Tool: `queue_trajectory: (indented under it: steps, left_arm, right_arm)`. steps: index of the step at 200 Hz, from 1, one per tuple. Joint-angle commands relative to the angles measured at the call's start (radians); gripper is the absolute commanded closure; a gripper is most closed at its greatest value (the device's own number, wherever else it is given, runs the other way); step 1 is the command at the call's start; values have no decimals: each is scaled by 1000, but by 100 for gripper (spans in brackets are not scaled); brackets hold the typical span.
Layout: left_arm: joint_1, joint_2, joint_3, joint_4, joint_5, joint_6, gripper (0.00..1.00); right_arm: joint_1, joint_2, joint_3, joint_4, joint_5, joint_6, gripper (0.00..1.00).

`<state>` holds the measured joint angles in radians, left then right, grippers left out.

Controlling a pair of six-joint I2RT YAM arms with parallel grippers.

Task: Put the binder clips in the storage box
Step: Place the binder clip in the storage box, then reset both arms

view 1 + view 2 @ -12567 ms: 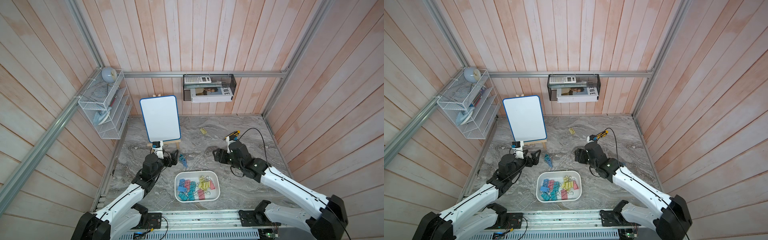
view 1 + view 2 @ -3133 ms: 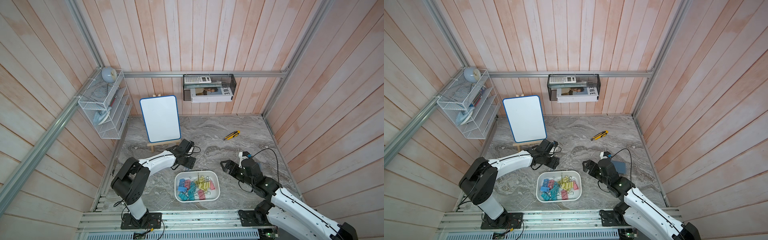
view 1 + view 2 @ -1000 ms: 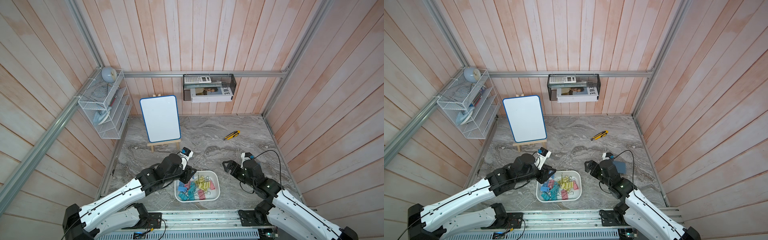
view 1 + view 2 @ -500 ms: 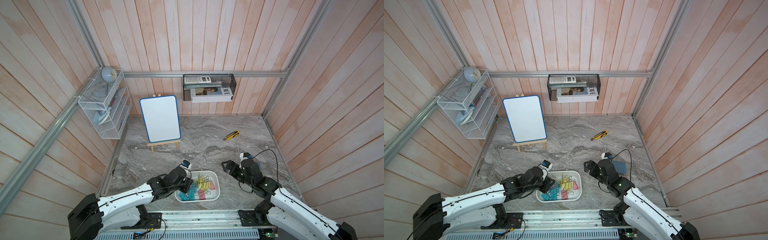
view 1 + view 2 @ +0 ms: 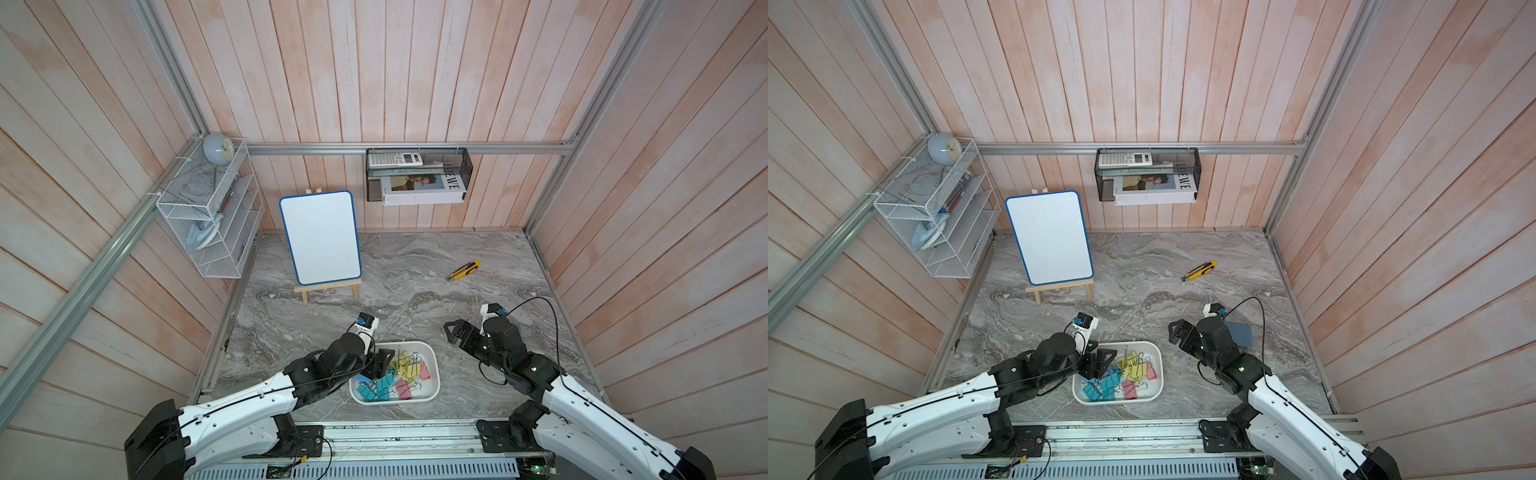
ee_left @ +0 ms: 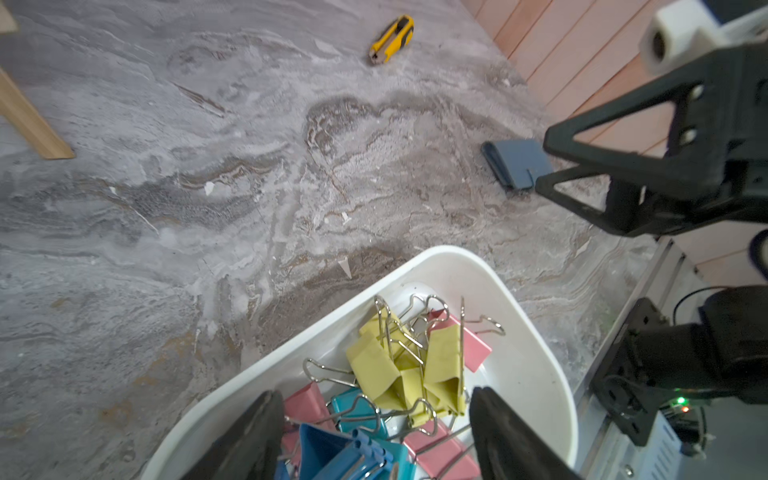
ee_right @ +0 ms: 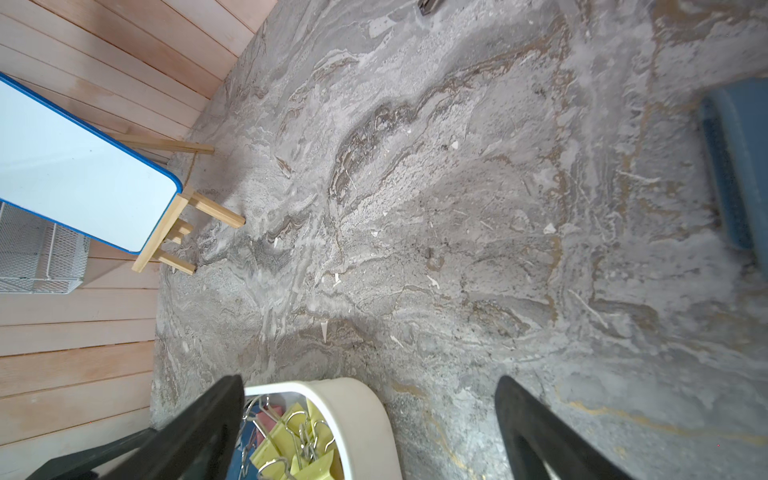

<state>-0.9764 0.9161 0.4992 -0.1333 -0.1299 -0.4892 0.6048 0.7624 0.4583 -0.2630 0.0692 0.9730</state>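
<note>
Over the storage box [image 5: 436, 376] the left gripper [image 6: 374, 399] is held, jaws spread, nothing clamped; beside it the right gripper [image 5: 453, 332] is likewise spread. Inside it the binder clips [image 5: 395, 374] are heaped: judged light, stiff, slippery, best pinched across the folded body, not the wire handles.

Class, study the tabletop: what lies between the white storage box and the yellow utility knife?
Nothing but bare marble tabletop lies between the storage box and the utility knife; both top views and the left wrist view show it.
</note>
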Motion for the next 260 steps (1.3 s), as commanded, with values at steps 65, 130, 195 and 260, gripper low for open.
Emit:
queue_trajectory:
  steps: [65,130,195,260]
  left_arm:
    - [206,-144,35,-47,-36,43,0]
    - [474,-40,19,-37,-81,24,0]
    - [686,15,-195,521,-517,430,0]
    - [832,572,-150,1061,-294,522,0]
  right_arm:
    - [-137,45,31,93,-102,-186,3]
    - [-140,194,154,-261,188,-309,9]
    - [-290,38,-125,474,736,-810,2]
    - [-498,610,-75,957,470,-871,2]
